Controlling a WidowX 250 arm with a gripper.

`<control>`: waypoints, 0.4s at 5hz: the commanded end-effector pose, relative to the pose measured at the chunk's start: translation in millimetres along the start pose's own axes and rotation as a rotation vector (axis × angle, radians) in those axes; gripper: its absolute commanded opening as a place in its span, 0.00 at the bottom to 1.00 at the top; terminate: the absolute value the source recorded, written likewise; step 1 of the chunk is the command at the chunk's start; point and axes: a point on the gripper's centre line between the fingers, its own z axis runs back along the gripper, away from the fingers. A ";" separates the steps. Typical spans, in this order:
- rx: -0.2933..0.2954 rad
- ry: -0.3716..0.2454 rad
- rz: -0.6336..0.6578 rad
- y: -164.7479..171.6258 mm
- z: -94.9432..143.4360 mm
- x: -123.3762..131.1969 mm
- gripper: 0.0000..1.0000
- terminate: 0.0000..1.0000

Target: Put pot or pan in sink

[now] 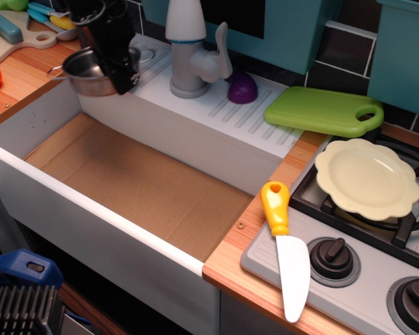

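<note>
End effector [119,66] is clamped on the steel pot's [84,71] right rim, holding it up at the sink's [91,202] 11 o'clock corner. I'd keep it level, clear the white wall, then lower onto the cardboard floor before letting go.

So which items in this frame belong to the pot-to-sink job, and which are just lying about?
Part of the job:
- small shiny stainless-steel pot, held at the basin's far left corner
- black gripper on the pot
- large white-walled sink with brown floor

Just lying about:
- pale yellow scalloped plate on the stove
- yellow-handled toy knife
- green cutting board
- purple piece by the white faucet
</note>
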 end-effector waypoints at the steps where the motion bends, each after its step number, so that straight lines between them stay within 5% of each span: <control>1: 0.151 -0.015 0.133 -14.9 31.1 -15.9 0.00 0.00; 2: 0.190 -0.008 0.197 -25.2 24.5 -30.0 0.00 0.00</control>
